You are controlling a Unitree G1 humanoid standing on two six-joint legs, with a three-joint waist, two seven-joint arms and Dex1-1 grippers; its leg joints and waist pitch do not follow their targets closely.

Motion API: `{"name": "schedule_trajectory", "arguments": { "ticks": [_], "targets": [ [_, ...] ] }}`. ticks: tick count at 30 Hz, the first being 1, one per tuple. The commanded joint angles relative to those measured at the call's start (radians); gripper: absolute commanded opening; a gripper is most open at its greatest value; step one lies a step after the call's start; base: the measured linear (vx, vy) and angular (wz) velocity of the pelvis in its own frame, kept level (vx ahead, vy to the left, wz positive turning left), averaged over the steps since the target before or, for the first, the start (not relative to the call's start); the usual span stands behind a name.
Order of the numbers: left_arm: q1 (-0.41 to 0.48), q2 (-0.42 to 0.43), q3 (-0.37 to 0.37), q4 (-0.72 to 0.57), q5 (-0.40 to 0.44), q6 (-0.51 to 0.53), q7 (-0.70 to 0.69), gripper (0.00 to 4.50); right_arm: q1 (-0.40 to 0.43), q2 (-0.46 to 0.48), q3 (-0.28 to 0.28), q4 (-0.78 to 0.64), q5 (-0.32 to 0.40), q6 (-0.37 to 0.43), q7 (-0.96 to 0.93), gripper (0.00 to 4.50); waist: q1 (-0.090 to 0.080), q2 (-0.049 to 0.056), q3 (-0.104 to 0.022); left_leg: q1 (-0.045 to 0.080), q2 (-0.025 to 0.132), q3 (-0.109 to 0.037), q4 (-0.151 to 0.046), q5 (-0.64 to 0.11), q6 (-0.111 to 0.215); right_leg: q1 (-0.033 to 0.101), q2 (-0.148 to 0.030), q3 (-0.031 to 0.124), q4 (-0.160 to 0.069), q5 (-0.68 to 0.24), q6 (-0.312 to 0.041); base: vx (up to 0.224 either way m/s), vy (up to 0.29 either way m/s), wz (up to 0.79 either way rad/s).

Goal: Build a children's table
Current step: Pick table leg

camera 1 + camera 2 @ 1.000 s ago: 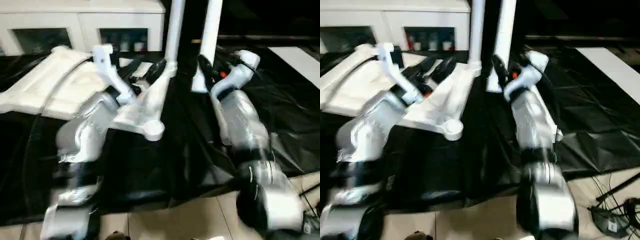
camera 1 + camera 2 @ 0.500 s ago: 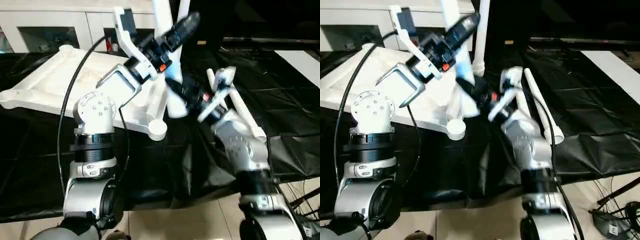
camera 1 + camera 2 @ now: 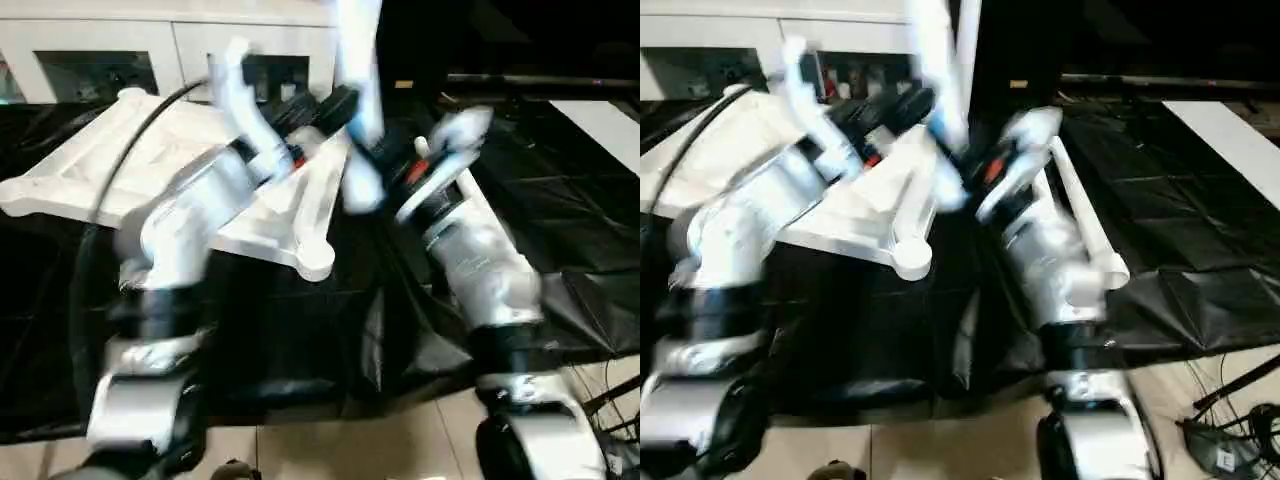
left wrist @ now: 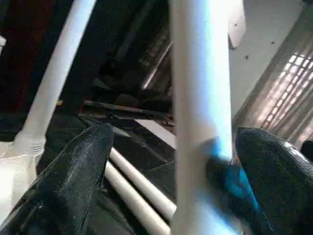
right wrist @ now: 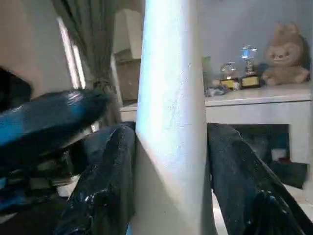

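The children's table top lies upside down on the black cloth, one round corner socket nearest me. One white leg stands in a far socket, also seen in the left wrist view. My right gripper is shut on a second leg, which rises steeply beside the top; its fingers press both sides of the leg. My left gripper is open higher up around that same leg, one finger well apart from it. Two more legs lie on the cloth at the right.
A white cabinet with glass doors stands behind the draped table. The black cloth spreads to the right, with a white panel at its far edge. Tiled floor and cables with a stand lie below.
Both arms are moving fast. The held leg has swung from a slant to nearly upright, and my left gripper is at about the same height as before, now around it.
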Motion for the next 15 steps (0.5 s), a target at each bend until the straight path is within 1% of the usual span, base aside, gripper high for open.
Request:
{"name": "schedule_trajectory", "arguments": {
  "ticks": [1,2,3,4,5,7,8,10,13,15],
  "targets": [
    [-0.01,-0.009,-0.029,-0.017,-0.012,-0.004,-0.022,4.5,0.034,-0.005,0.053,-0.047,-0.008,0.012,0.04,1.84,-0.001,0.013,-0.078,0.026,0.017,-0.01,-0.067,-0.144,-0.004,0.056,-0.048,0.035,-0.062,-0.05,-0.184,0.0,0.0,0.0],
    [-0.01,-0.015,-0.031,-0.016,-0.018,-0.003,-0.031,4.5,0.052,-0.008,0.077,-0.06,-0.013,0.025,0.055,1.84,-0.002,0.009,-0.079,0.022,0.017,-0.012,-0.068,-0.149,-0.005,0.06,-0.049,0.035,-0.062,-0.057,-0.185,0.0,0.0,0.0],
    [-0.012,-0.022,-0.029,-0.012,-0.023,-0.007,-0.037,4.5,0.065,-0.012,0.095,-0.072,-0.01,0.052,0.068,1.84,-0.001,0.007,-0.078,0.023,0.017,-0.012,-0.069,-0.152,-0.005,0.06,-0.048,0.035,-0.064,-0.065,-0.185,0.0,0.0,0.0],
    [-0.015,-0.037,-0.017,-0.01,-0.04,-0.007,-0.039,4.5,0.081,-0.014,0.113,-0.085,-0.012,0.064,0.079,1.84,0.0,0.012,-0.078,0.022,0.017,-0.013,-0.069,-0.159,-0.008,0.061,-0.05,0.035,-0.063,-0.075,-0.189,0.0,0.0,0.0],
    [-0.023,-0.059,0.009,-0.012,-0.073,0.003,-0.034,4.5,0.101,-0.015,0.141,-0.098,-0.014,0.093,0.095,1.84,0.0,0.01,-0.078,0.022,0.018,-0.014,-0.069,-0.167,-0.011,0.061,-0.05,0.036,-0.064,-0.081,-0.186,0.0,0.0,0.0],
    [-0.024,-0.063,0.015,-0.014,-0.083,0.008,-0.033,4.5,0.106,-0.015,0.149,-0.099,-0.019,0.095,0.099,1.84,0.0,0.009,-0.077,0.022,0.018,-0.014,-0.07,-0.173,-0.013,0.06,-0.05,0.035,-0.065,-0.086,-0.189,0.0,0.0,0.0],
    [-0.022,-0.059,0.006,-0.02,-0.077,0.008,-0.037,4.5,0.114,-0.017,0.163,-0.098,-0.026,0.093,0.108,1.83,0.0,0.01,-0.077,0.023,0.018,-0.014,-0.071,-0.179,-0.015,0.059,-0.051,0.035,-0.067,-0.095,-0.189,0.0,0.0,0.0],
    [-0.016,-0.058,0.004,-0.022,-0.082,0.017,-0.04,4.5,0.121,-0.019,0.178,-0.102,-0.026,0.099,0.113,1.83,0.001,0.009,-0.077,0.023,0.019,-0.015,-0.071,-0.183,-0.016,0.059,-0.051,0.035,-0.067,-0.111,-0.181,0.0,0.0,0.0],
    [-0.01,-0.055,0.004,-0.019,-0.071,0.023,-0.026,4.5,0.134,-0.021,0.196,-0.117,-0.023,0.107,0.125,1.83,0.001,0.007,-0.078,0.022,0.018,-0.015,-0.07,-0.165,-0.012,0.059,-0.05,0.036,-0.065,-0.092,-0.179,0.0,0.0,0.0],
    [-0.007,-0.047,0.0,-0.01,-0.053,0.031,-0.008,4.5,0.144,-0.022,0.206,-0.135,-0.022,0.12,0.133,1.83,0.001,0.008,-0.078,0.023,0.018,-0.015,-0.069,-0.153,-0.008,0.059,-0.049,0.035,-0.063,-0.072,-0.18,0.0,0.0,0.0]
  ]
}}
